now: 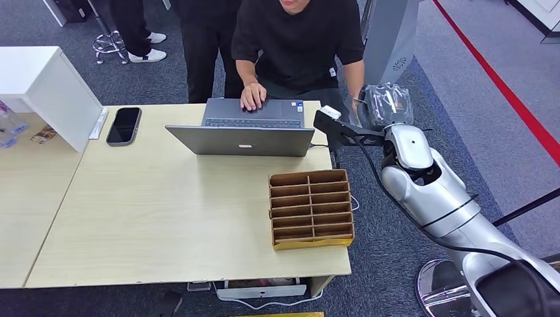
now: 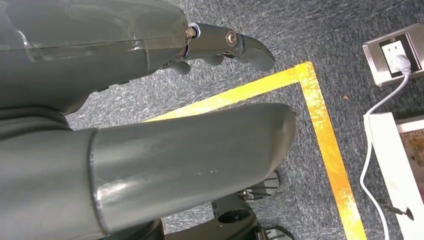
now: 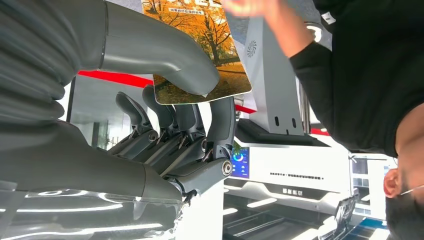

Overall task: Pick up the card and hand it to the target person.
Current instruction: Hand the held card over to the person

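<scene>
Beyond desk point(image 1: 165, 218), raised robot hand point(image 3: 190, 115) pinching card point(image 3: 205, 45).

table point(image 1: 165, 224): light wood top, seam down the left part, runs off frame left
laptop point(image 1: 244, 135): far edge, centre-right, open, screen back toward camera; person's hand point(image 1: 252, 96) rests on its keyboard
phone point(image 1: 123, 125): far-left, dark, face up, just right of white box
white box point(image 1: 46, 89): far-left corner, standing on table
divider tray point(image 1: 310, 208): near-right, brown cardboard, two columns of slots, close to right edge
bottles point(image 1: 8, 124): far left edge, clear, partly cut off
floor point(image 1: 449, 79): grey carpet, red stripe at right
</scene>
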Robot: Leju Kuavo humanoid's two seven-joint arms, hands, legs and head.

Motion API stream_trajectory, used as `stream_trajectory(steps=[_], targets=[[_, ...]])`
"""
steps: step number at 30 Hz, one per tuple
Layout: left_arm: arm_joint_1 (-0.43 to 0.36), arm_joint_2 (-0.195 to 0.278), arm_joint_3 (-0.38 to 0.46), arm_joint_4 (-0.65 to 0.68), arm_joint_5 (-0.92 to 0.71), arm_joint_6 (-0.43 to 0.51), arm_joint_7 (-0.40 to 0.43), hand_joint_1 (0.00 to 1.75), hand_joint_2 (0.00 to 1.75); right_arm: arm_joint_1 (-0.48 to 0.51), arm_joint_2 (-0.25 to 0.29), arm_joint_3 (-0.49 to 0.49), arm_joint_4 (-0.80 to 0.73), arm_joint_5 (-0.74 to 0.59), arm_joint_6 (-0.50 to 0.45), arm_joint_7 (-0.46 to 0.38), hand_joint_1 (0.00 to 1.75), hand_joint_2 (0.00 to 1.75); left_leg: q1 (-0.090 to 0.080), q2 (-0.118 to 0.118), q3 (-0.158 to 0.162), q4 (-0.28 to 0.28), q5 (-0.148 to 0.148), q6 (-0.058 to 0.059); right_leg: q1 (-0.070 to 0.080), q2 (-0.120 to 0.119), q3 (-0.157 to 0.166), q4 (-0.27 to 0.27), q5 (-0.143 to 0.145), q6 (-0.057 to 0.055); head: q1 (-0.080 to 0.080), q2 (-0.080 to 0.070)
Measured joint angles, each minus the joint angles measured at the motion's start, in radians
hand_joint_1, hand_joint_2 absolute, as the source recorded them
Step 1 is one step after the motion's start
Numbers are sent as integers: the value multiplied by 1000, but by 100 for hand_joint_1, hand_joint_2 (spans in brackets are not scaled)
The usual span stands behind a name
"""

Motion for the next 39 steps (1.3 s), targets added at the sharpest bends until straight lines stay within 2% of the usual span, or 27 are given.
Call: stream_trajectory(steps=[16,21,22,25,26,34,39], targets=[[0,-1,-6,0,-1,0,2,0,0,-10,9,17,30,-20,0,6,149,175,0,0,0,0,0,0,0,0,0,0,0,0,0,0],[0,-1,-8,0,-2,0,2,0,0,-10,10,22,37,-20,6,13,142,175,0,0,0,0,0,0,0,0,0,0,0,0,0,0],[0,-1,-8,0,-2,0,2,0,0,-10,10,25,38,-17,9,14,134,175,0,0,0,0,0,0,0,0,0,0,0,0,0,0],[0,-1,-8,0,-2,0,2,0,0,-10,10,35,43,-9,19,19,28,175,0,0,0,0,0,0,0,0,0,0,0,0,0,0],[0,-1,-8,0,-2,0,2,0,0,-10,10,39,45,-5,24,21,0,175,0,0,0,0,0,0,0,0,0,0,0,0,0,0],[0,-1,-9,0,-3,0,3,0,0,-9,9,70,68,28,47,37,0,175,0,0,0,0,0,0,0,0,-1,0,0,0,0,0],[0,-1,-9,0,-3,0,4,0,0,-5,8,74,80,24,28,39,0,175,0,0,0,0,0,0,0,0,-1,0,0,0,0,0]])
